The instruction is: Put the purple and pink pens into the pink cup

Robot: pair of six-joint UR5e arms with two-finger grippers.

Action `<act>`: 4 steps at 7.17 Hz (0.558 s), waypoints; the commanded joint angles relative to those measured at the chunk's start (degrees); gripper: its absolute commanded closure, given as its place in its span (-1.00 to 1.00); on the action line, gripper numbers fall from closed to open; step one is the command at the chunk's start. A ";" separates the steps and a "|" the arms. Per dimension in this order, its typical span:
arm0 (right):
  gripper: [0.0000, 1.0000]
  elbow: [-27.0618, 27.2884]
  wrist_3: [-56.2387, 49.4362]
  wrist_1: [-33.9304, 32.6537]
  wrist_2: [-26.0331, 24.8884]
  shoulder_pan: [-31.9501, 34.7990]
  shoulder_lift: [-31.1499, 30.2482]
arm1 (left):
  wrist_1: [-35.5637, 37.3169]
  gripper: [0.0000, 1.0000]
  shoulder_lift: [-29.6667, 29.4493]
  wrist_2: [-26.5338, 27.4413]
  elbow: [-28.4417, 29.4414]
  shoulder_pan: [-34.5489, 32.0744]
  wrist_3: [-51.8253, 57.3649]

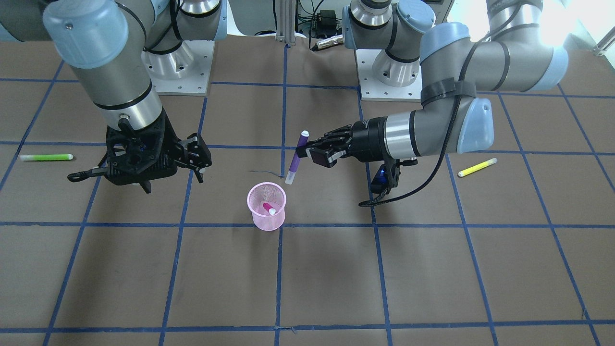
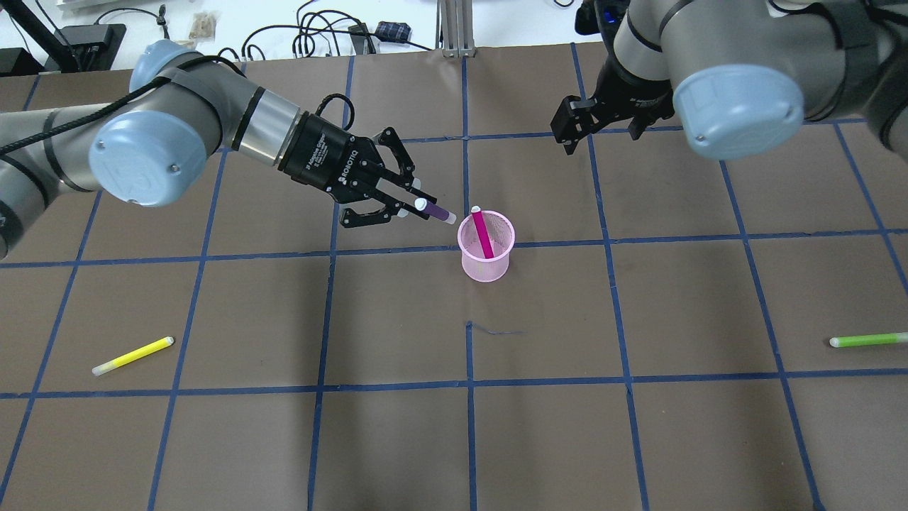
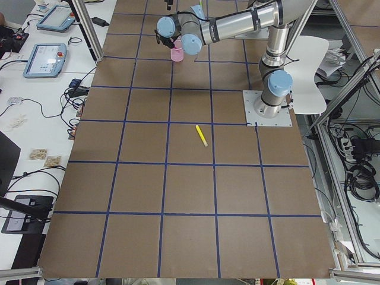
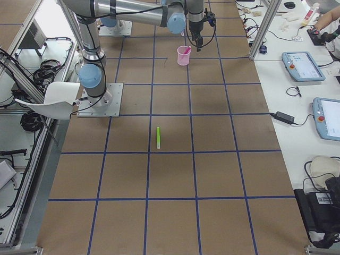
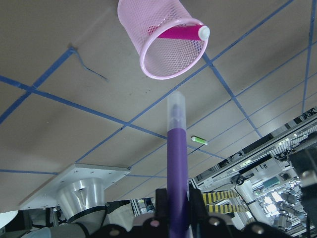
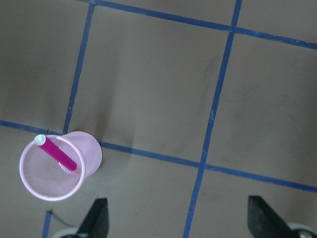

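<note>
1. The purple pen hangs above the surface. It is nearly upright with a slight lean, white cap up and clear end down. That lower end sits just left of the pink cup, not yet over its mouth.
2. The pink cup stands upright near the middle of the surface. The pink pen is already in it, leaning on the rim with its white cap poking out.
3. Our left hand reaches in level from the left. Its fingers are closed on the purple pen's shaft, a little below the cap.
4. We judge the step in hand to be carrying the purple pen over the mouth.
   - We should slide right until the clear end is above the open part of the mouth, away from the pink pen.
   - We should keep the pen upright and lower the tip below the rim before letting go.
   - The cup looks like light mesh, so a knock on its rim could tip it.
5. Our right hand hovers to the right of the cup with its fingers spread wide, holding nothing.
6. A yellow pen lies near left and a green pen lies near right. Both are well apart from the cup.
</note>
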 commanded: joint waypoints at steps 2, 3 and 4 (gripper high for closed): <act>-1.00 -6.17 0.77 11.69 0.08 -1.21 -0.27 | 6.36 1.00 -5.93 -0.85 -0.21 -3.90 -2.09; -1.00 -5.48 0.77 12.13 0.25 -1.91 0.00 | 7.07 1.00 -7.43 -1.10 -0.21 -4.53 -2.17; -1.00 -5.39 0.77 12.14 0.16 -2.09 0.00 | 7.08 1.00 -7.53 -0.41 -0.03 -5.41 -2.35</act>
